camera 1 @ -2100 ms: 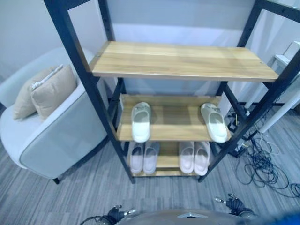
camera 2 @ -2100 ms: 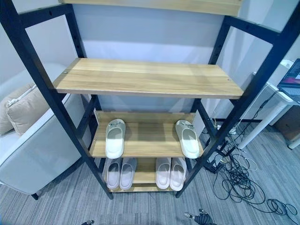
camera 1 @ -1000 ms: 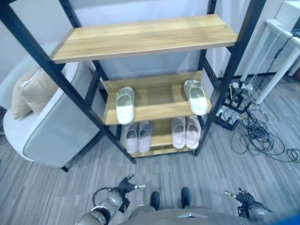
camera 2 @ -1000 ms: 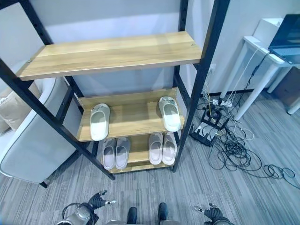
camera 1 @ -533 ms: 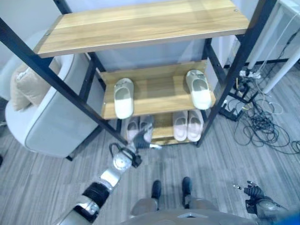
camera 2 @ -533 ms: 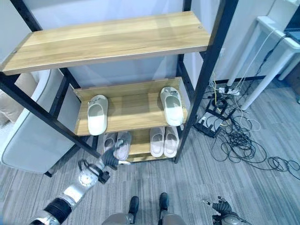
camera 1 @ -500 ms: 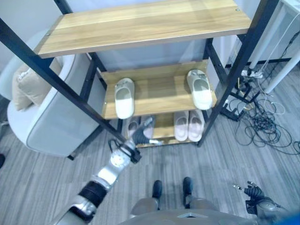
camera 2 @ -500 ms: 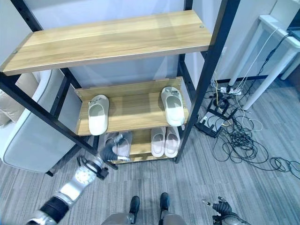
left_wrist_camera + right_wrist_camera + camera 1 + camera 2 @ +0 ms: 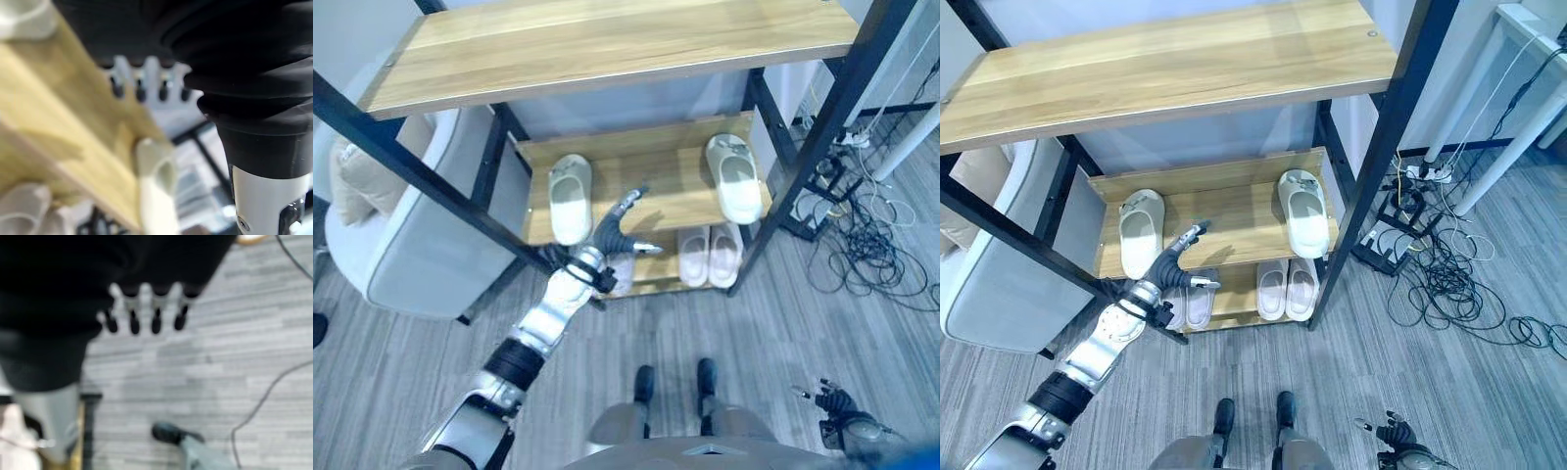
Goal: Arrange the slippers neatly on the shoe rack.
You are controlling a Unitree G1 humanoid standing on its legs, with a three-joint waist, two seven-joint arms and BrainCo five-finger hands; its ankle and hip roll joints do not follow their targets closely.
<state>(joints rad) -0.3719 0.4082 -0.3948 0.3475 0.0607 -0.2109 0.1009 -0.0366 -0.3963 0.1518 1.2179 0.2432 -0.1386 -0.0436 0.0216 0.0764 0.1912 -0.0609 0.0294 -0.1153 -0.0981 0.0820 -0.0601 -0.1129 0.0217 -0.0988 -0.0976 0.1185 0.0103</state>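
On rack (image 9: 607, 44): six slippers (image 9: 570, 198)

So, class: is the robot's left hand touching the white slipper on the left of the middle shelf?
Apart. In the left eye view, bare shelf wood shows between the open left hand and the slipper.

The left hand (image 9: 612, 235) covers part of the left pair of pale slippers (image 9: 1197, 304) on the bottom shelf. The shoe rack's (image 9: 1234, 233) upper frame runs off the top edge. The armchair (image 9: 421, 264) is cut at the left edge.
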